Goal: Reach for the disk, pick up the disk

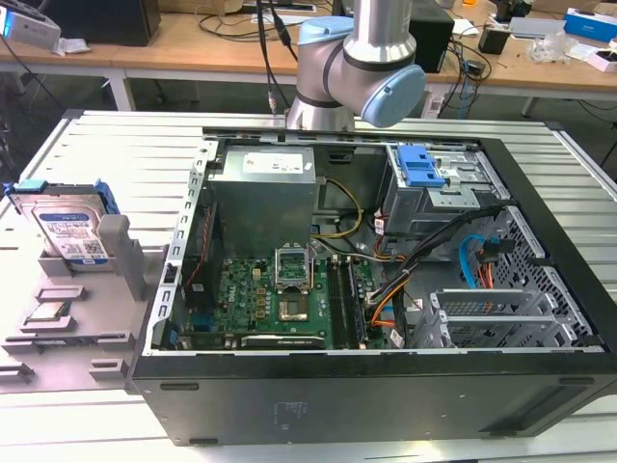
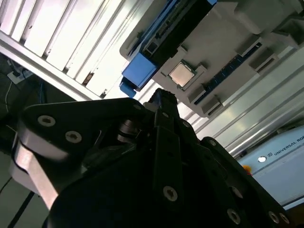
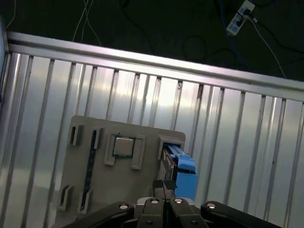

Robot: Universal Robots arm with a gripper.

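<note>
Gripper (image 3: pixel 164 184), seen in both wrist views (image 2: pixel 161 96), hangs above the grey holder with its jaws pressed together and nothing between them. It touches nothing, and the disk's blue end shows just past its tip.

Ribbed metal surface (image 1: pixel 116 145): carries the case and the holder with its parts.

Computer case (image 1: pixel 386 386): lies open on its side across the middle and the exterior view's right, with the arm (image 1: pixel 357 68) rising behind it.

Holder (image 1: pixel 106 289): a grey moulded block just beside the case, on the exterior view's left.

Disk (image 1: pixel 69 230): stands on edge in a slot of the holder, its labelled face open to the exterior view and its blue rails (image 1: pixel 24 188) along the edges. In the first wrist view it appears edge-on (image 3: pixel 186 171), as it does in the second wrist view (image 2: pixel 142 69).

Chip (image 1: pixel 48 313): lies flat in a recess of the holder, near the disk but apart from it.

Step in hand, as judged: the reach, with no contact made. A sound grasp likely calls for jaws spread wider than the disk's thin edge and turned parallel to its flat faces. The gripper would be centred over the upper edge so that it straddles the disk evenly. Closing on the flat metal faces should hold more firmly than closing on the plastic rails. A pull in line with the slot should keep the disk from binding against the holder walls.
</note>
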